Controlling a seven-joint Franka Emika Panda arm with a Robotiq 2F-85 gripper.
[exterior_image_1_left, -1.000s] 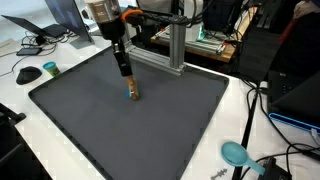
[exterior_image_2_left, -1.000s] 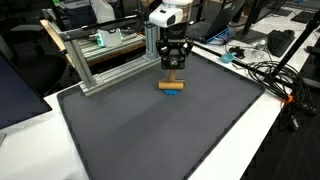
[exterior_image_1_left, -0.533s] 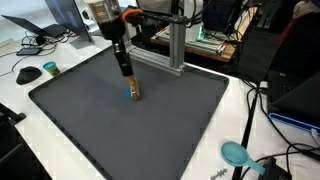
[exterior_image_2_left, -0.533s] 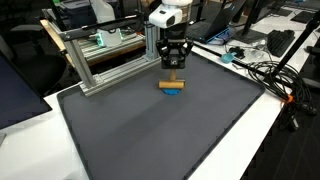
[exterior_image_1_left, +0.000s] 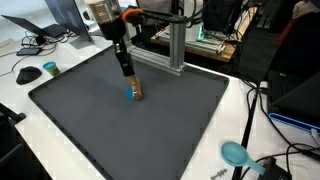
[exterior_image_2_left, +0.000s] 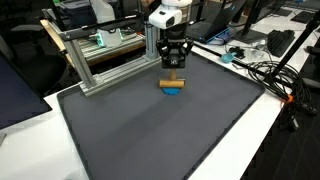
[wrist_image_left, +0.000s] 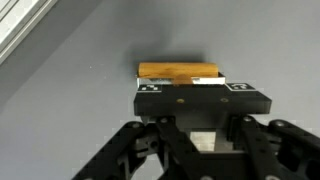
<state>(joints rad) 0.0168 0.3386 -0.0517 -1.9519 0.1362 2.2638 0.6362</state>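
Observation:
A short wooden block (exterior_image_2_left: 172, 84) lies level just above the dark mat (exterior_image_2_left: 150, 130), with a small blue piece (exterior_image_2_left: 173, 92) right under it. My gripper (exterior_image_2_left: 173, 60) comes straight down over the block's middle and is shut on the handle that rises from it. From the other side the same block (exterior_image_1_left: 135, 91) (exterior_image_1_left: 130, 84) and blue piece (exterior_image_1_left: 129, 96) sit below the gripper. In the wrist view the wooden block (wrist_image_left: 178, 71) lies crosswise just beyond the gripper (wrist_image_left: 195, 88), whose black body hides the contact.
An aluminium frame (exterior_image_2_left: 100, 62) stands along the mat's back edge, close behind the arm. Cables (exterior_image_2_left: 262, 68) and desk items lie on the white table around the mat. A teal round object (exterior_image_1_left: 234, 153) and a mouse (exterior_image_1_left: 28, 73) lie off the mat.
Almost nothing: the arm holds its place, and slightly more of the blue piece shows beneath the wooden block than a second ago.

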